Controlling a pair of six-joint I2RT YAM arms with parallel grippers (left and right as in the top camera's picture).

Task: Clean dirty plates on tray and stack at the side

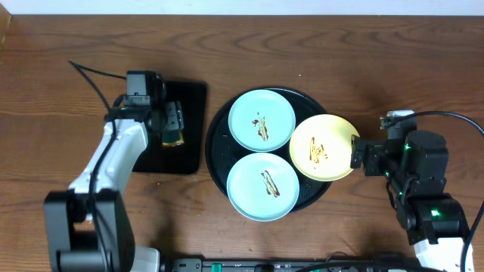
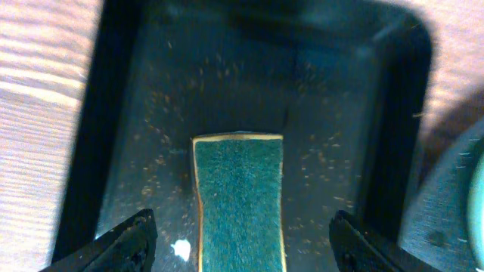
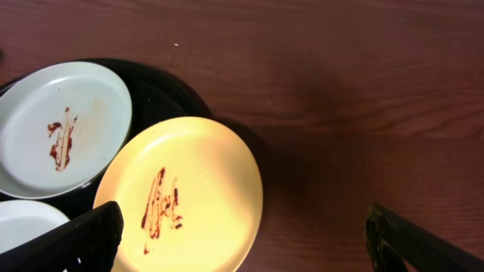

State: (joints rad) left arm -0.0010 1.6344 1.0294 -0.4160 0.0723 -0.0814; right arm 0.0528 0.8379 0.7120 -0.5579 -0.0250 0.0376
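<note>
My left gripper (image 2: 242, 236) stands open over the small rectangular tray (image 2: 340, 98), one finger on each side of the sponge (image 2: 238, 189) and touching neither edge. My right gripper (image 3: 243, 223) is spread wide. The yellow plate (image 3: 181, 189) lies below it toward one finger, its outer edge past the round tray (image 1: 218, 147) rim, with bare table (image 3: 363, 91) beyond. Two mint plates (image 1: 262, 119) sit on that tray

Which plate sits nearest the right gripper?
The yellow plate, at the tray's right edge beside the right gripper; both mint-blue plates lie farther left.

mint plates (image 1: 261, 119), yellow plate (image 1: 324, 147), black tray (image 1: 215, 148)
</note>
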